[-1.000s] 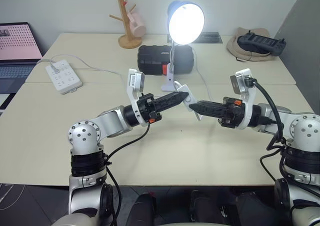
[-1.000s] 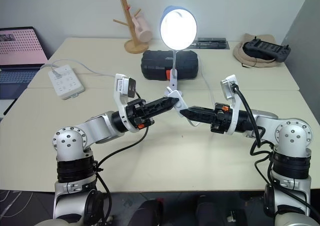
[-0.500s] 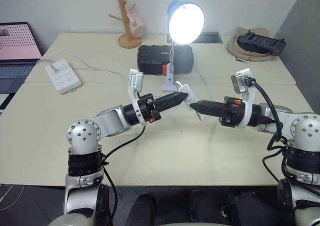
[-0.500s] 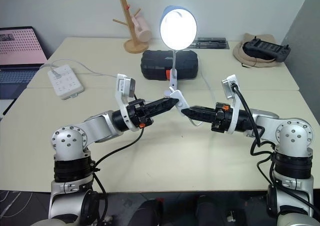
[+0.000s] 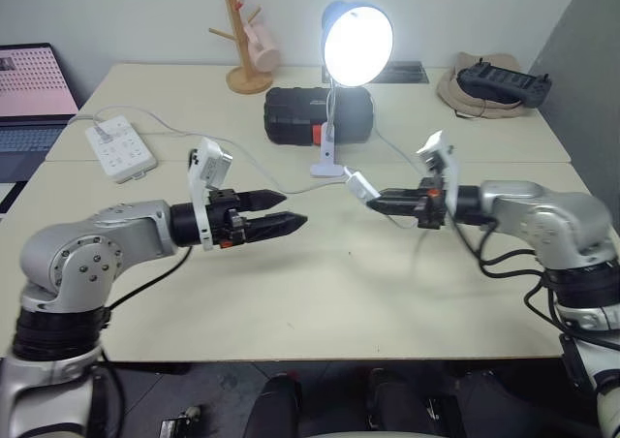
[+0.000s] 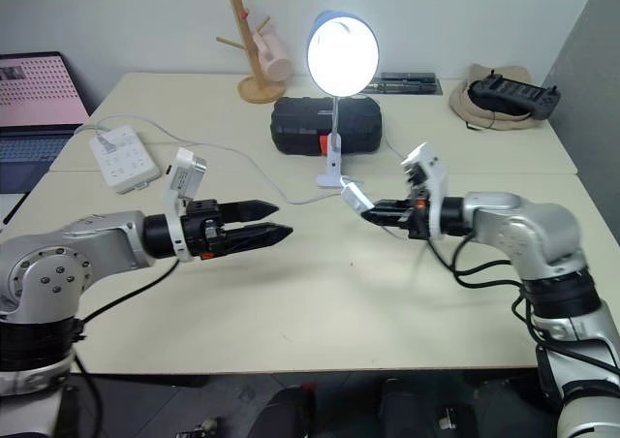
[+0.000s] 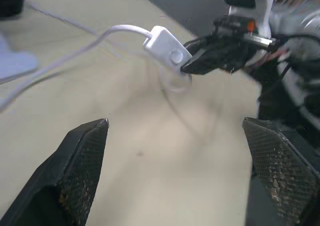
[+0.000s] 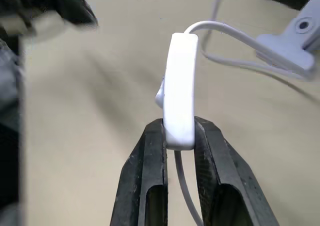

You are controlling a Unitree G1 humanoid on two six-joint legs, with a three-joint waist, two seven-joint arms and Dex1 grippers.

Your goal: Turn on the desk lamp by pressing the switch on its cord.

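The desk lamp (image 5: 358,41) stands lit at the middle back of the table, its blue shade over a glowing bulb and a white clip base (image 5: 325,167). Its thin white cord (image 6: 291,201) runs over the table to the switch (image 5: 361,186), a small white oblong held above the tabletop. My right gripper (image 8: 178,128) is shut on the switch's (image 8: 180,96) near end. My left gripper (image 5: 291,210) hovers well to the left of the switch, open and holding nothing. The left wrist view shows the switch (image 7: 167,48) ahead, pinched by the right gripper.
A white power strip (image 5: 118,147) lies at the left with cables leading off. A black case (image 5: 305,113) sits behind the lamp base, with a wooden mug tree (image 5: 247,50) further back. A laptop (image 5: 29,99) is at the far left, and a hat with a controller (image 5: 494,84) at the back right.
My left gripper has let go of the switch, opened wide and drawn away to the left. My right gripper rolled and shifted forward, still holding the switch. The lamp stayed lit.
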